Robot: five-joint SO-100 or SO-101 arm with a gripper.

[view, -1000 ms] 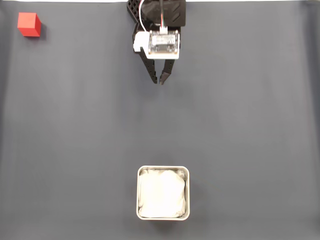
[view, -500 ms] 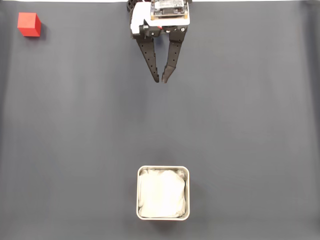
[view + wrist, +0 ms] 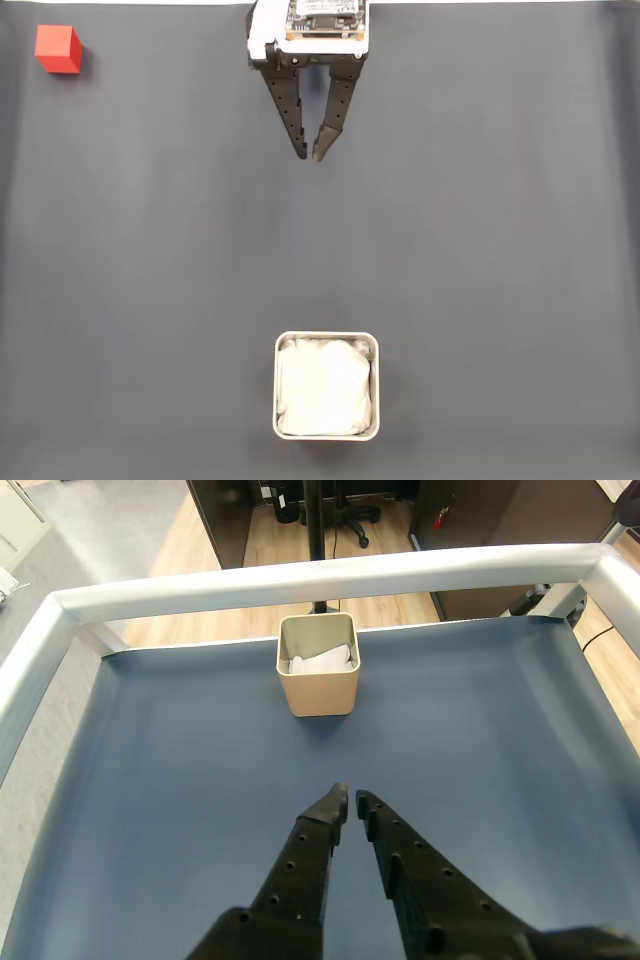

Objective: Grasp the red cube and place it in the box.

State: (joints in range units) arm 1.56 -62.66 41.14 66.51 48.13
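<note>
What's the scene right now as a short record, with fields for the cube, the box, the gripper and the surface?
red cube: top left corner of the fixed view, resting on the mat, untouched
box: bottom centre of the fixed view, white lining inside, no cube in it
gripper: top centre of the fixed view, fingertips nearly together with a slim gap, holding nothing; in the wrist view it points toward the box
surface: dark blue-grey mat
task state: cube not yet grasped
</note>
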